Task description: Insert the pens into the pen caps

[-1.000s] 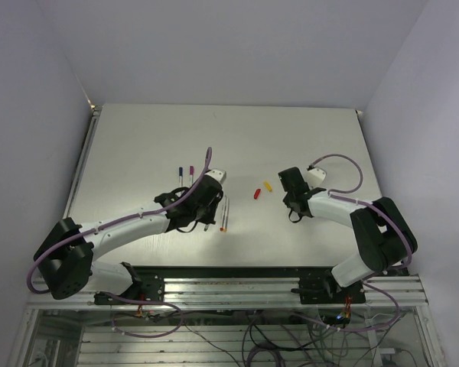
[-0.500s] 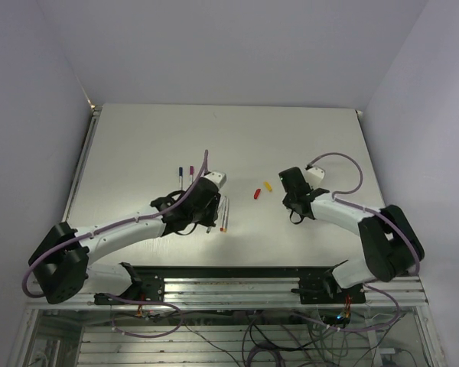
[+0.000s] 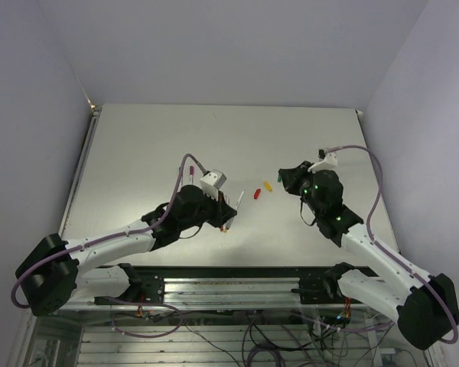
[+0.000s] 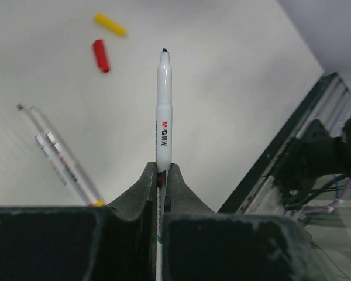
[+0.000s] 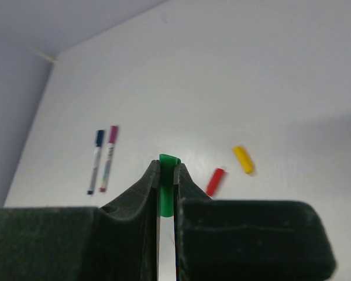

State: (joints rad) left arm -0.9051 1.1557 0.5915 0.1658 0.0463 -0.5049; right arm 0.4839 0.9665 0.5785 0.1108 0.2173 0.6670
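Pale table [image 3: 138, 138] gives me plenty of bare surface across its far half. There are walls on three sides and a metal rail along the near edge. Left gripper [image 4: 162, 171] is up off the surface, fingers pinched tight on a white M&G pen [image 4: 164, 105], its bare dark tip pointing out across the table. Right gripper [image 5: 167, 168] is raised too, clamped on the green cap [image 5: 168, 160] (only its rounded end peeks out). Two uncapped pens [image 4: 64, 164] lie side by side near my left gripper. A blue-capped pen [image 5: 95, 161] and a pink-capped pen [image 5: 108, 157] lie parallel, farther left. Red cap [image 4: 100, 55] and yellow cap [image 4: 110, 24] sit close together, not touching, between the grippers.
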